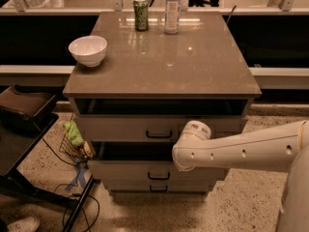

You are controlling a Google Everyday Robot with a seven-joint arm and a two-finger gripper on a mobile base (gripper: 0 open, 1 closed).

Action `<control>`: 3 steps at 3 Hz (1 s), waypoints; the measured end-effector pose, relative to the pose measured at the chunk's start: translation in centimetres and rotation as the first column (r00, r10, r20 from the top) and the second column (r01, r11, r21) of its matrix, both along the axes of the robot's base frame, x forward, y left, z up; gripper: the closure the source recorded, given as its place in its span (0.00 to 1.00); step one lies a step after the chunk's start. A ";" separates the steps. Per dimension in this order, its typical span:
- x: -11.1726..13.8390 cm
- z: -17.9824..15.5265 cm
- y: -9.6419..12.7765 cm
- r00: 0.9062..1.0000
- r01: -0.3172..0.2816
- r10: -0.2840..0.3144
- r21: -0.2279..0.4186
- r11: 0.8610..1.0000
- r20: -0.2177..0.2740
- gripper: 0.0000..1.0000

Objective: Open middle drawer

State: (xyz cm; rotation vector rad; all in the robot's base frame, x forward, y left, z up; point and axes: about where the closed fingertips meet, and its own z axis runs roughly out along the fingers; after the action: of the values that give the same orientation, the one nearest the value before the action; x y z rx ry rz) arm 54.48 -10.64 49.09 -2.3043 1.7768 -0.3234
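The cabinet (159, 57) has three pale flat drawers, each with a small dark loop handle. The middle drawer (130, 170) stands pulled out a little, with a dark gap above its front; its handle (159, 176) is free. The uppermost drawer (120, 128) also shows a dark gap above it. The lowest drawer (130, 186) sits flush near the floor. My arm comes in from the right, and its white wrist covers the right part of the upper and middle drawer fronts. My gripper (185, 153) is at the end of that wrist, right of the handles, hidden behind the wrist.
On the cabinet top stand a white bowl (88, 50) at the left, and a green can (141, 14) and a clear bottle (172, 9) at the back. A dark stand (24, 124), a wire basket (75, 141) and cables (72, 197) lie left of the cabinet.
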 end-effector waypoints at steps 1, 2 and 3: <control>-0.1 1.0 -0.5 0.999 0.032 -0.031 -0.005 0.999 0.043 1.00; -0.2 1.0 -1.5 0.990 0.109 -0.111 0.025 0.994 0.082 1.00; -0.2 0.2 -2.3 0.969 0.230 -0.234 0.058 0.972 0.078 0.98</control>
State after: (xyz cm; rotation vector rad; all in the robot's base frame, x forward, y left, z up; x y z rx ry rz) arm 54.25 -12.95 49.33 -2.0208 1.9907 -0.4043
